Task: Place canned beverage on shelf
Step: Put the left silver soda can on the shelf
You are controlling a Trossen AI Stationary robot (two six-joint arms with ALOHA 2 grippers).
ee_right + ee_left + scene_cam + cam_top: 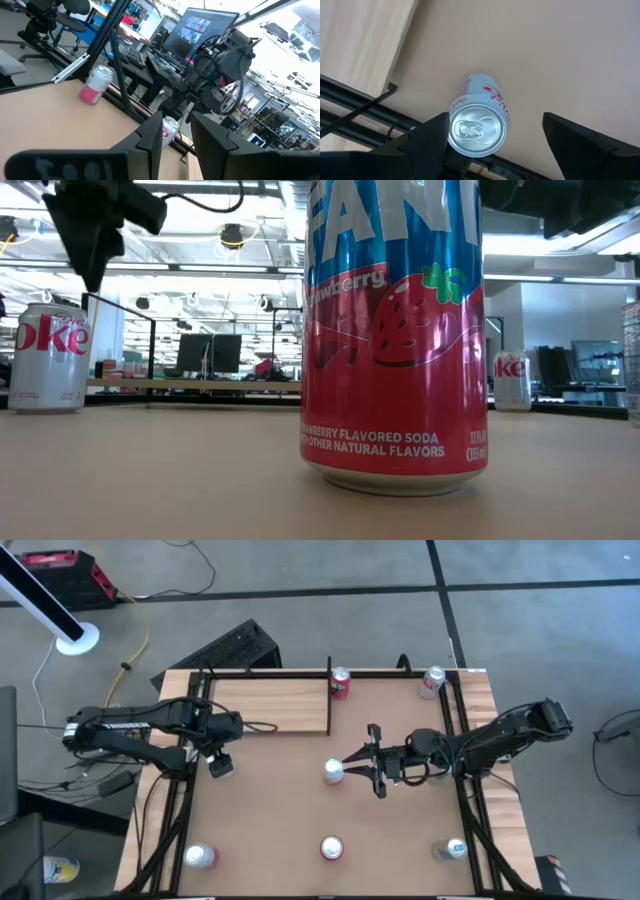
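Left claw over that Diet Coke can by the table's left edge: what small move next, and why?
Probably lower the left claw a little and centre it before closing. Its fingers stand wide apart, and the Diet Coke can sits upright between them but hard against one finger, well clear of the other. The shelf lies close by once the can is held.

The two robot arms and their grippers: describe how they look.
Both are dark, nearly black, jointed arms. The left arm carries white lettering along its link and a black cable loops off its wrist. The left gripper has two flat, wedge-shaped black fingers; the right gripper has slim black fingers.
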